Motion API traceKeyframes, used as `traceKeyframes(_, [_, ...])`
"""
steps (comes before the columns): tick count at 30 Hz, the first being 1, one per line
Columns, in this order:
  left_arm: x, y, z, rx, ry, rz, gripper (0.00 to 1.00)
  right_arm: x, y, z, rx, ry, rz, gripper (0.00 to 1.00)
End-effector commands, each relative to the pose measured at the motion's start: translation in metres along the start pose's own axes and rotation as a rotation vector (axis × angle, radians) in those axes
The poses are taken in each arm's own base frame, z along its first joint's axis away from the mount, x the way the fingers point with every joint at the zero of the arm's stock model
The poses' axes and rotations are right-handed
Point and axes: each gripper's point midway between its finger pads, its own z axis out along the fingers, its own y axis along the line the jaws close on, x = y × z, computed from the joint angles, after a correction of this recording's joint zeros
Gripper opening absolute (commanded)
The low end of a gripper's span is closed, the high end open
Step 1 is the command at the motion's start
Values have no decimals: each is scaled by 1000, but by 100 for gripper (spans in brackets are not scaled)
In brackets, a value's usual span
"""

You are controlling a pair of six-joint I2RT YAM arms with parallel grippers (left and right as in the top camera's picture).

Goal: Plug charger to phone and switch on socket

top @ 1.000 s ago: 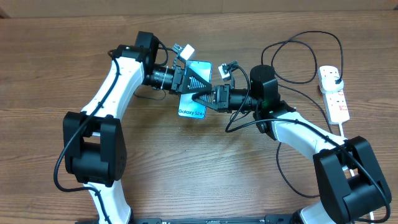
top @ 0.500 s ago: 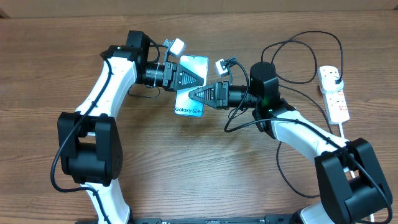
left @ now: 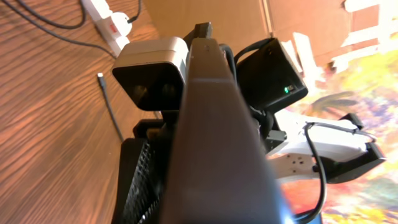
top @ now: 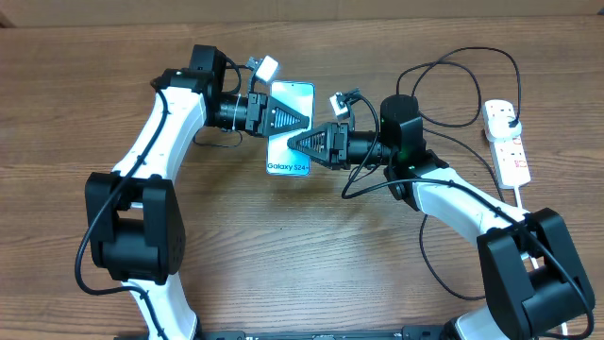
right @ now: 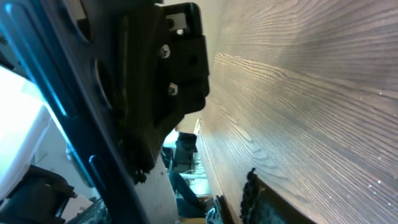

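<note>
Rightward, the socket point(top: 507, 149) holds the plug of the charger point(left: 111, 109).

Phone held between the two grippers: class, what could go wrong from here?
1. The left gripper grips the phone near its middle; it may tilt or slip if the right gripper lets go.
2. The charger lies loose, its tip apart from both grippers, and overhead its cable loops close by the right arm; a move could snag it.
</note>
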Motion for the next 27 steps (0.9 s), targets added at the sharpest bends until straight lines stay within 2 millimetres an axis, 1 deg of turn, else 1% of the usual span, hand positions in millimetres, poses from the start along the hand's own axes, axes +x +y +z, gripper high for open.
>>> traceKeyframes(1, [-4, -10, -6, -96, 4, 88, 4, -5, -9, -12, -6, -2, 17, 56])
traceKeyframes(2, [-2, -1, -7, -147, 12, 76, 4, -5, -8, -15, -13, 3, 7, 57])
traceKeyframes(4, [1, 23, -13, -287, 30, 18, 4, -7, -8, -24, -27, 14, -26, 62])
traceKeyframes(6, [5, 45, -20, -425, 38, -50, 4, -9, -14, -31, -17, 8, -18, 63])
traceKeyframes(9, [12, 82, -43, -687, 16, -217, 4, -12, -28, -41, 20, -7, -14, 63])
traceKeyframes(11, [18, 98, -58, -813, -4, -308, 4, -13, -42, -48, 66, -22, 2, 63])
traceKeyframes(13, [24, 103, -63, -856, -5, -347, 4, -13, -60, -54, 138, -46, 26, 63])
traceKeyframes(18, [37, 110, -61, -855, 18, -382, 4, -5, -105, -66, 351, -85, 87, 63])
traceKeyframes(22, [47, 117, -58, -855, 32, -398, 4, 2, -135, -78, 516, -116, 158, 63])
traceKeyframes(24, [51, 120, -57, -854, 38, -405, 4, 5, -149, -87, 600, -136, 188, 65])
traceKeyframes(27, [58, 124, -54, -853, 51, -415, 4, 9, -167, -101, 725, -164, 223, 89])
